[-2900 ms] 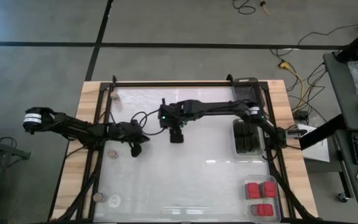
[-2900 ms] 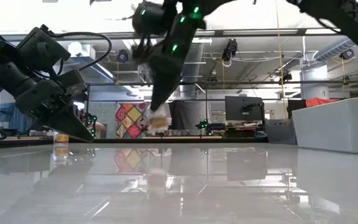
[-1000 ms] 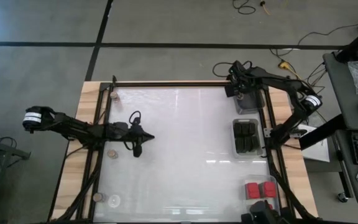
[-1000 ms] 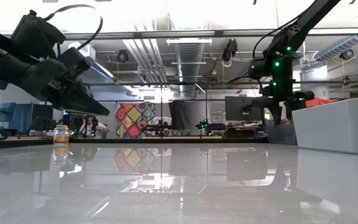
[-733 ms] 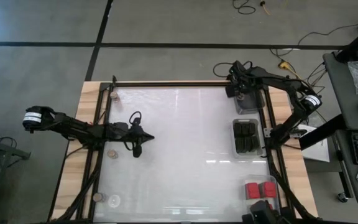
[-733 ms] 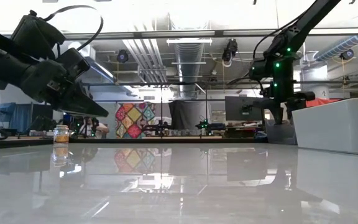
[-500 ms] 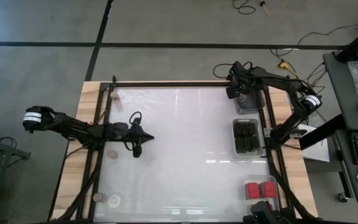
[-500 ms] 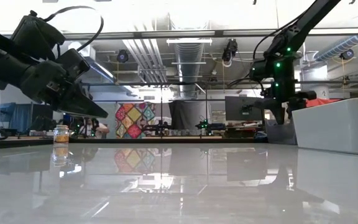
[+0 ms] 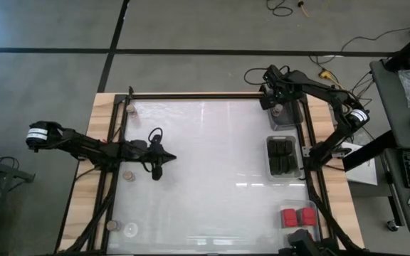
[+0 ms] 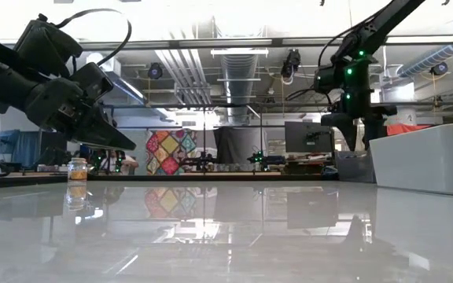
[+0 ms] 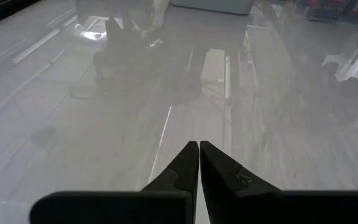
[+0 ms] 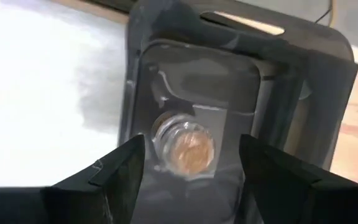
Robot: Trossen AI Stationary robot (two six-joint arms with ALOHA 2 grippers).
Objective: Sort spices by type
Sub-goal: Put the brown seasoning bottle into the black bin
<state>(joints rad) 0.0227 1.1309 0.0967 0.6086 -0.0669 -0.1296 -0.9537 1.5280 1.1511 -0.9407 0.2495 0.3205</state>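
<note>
Jar dropped in the far tray, my right gripper backing off.

My right gripper (image 12: 191, 163) hangs above the far tray (image 9: 284, 114), fingers spread wide and empty, so the round jar (image 12: 184, 148) sits loose on the tray floor between and below them: jars get their own tray, apart from the dark blocks (image 9: 282, 156) in the tray next to it and the red blocks (image 9: 298, 217) in the one beyond that. My left gripper (image 11: 199, 148) is pinched shut on nothing, parked well across the table from the far tray, near a stray jar (image 9: 128, 175). Versus a second ago: right fingers have opened further and the wrist sits higher over the tray; left arm unchanged. More jars (image 9: 112, 225) remain at the table edge opposite that tray.
</note>
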